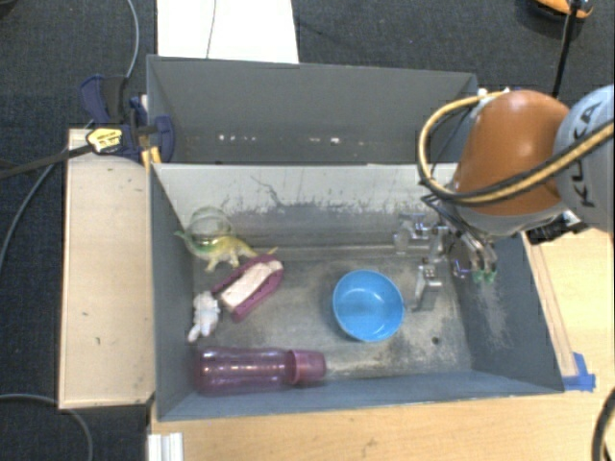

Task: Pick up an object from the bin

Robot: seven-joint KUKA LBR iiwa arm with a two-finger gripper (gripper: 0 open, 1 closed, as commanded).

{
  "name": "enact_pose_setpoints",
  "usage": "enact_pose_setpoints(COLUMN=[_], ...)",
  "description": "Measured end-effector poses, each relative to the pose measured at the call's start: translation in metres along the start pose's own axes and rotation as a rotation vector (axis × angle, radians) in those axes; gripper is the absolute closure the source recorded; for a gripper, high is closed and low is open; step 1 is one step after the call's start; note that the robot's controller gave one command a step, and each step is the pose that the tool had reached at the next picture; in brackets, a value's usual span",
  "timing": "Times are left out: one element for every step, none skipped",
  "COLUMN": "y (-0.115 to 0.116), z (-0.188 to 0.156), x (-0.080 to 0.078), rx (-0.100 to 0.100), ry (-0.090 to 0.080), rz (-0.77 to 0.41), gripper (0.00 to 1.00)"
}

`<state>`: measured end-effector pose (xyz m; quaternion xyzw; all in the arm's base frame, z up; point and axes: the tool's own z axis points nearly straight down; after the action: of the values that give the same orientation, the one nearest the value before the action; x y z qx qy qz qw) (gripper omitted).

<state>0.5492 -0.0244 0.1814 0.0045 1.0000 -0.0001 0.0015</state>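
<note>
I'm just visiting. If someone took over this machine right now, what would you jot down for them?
Gripper: down in the right part of the bin, just right of the blue bowl; no thing seen in it.
View's left: purple bottle, pink block, small white toy, yellow-green dinosaur, clear cup.
Done: nothing lifted yet. Left: grasp one thing, lift it out.

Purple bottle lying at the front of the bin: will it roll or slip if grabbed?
The translucent purple plastic bottle lies on its side by the grey metal bin's front wall; being round, it would probably roll if pushed sideways. Nothing obvious shows inside, so likely light. Its smooth curved body may slip.
</note>
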Motion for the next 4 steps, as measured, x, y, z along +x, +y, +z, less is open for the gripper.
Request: enact_pose_setpoints(y=[0.000,0.007,0.034,0.044], z=[0.000,0.032,0.080,0.104], x=[0.000,0.005,-0.003,0.017], rx=[0.000,0.000,0.000,0.000], ry=[0.000,-0.012,-0.004,-0.015], rz=[0.000,-0.003,0.017,-0.040], gripper=[0.00,0.00,0.00,1.00])
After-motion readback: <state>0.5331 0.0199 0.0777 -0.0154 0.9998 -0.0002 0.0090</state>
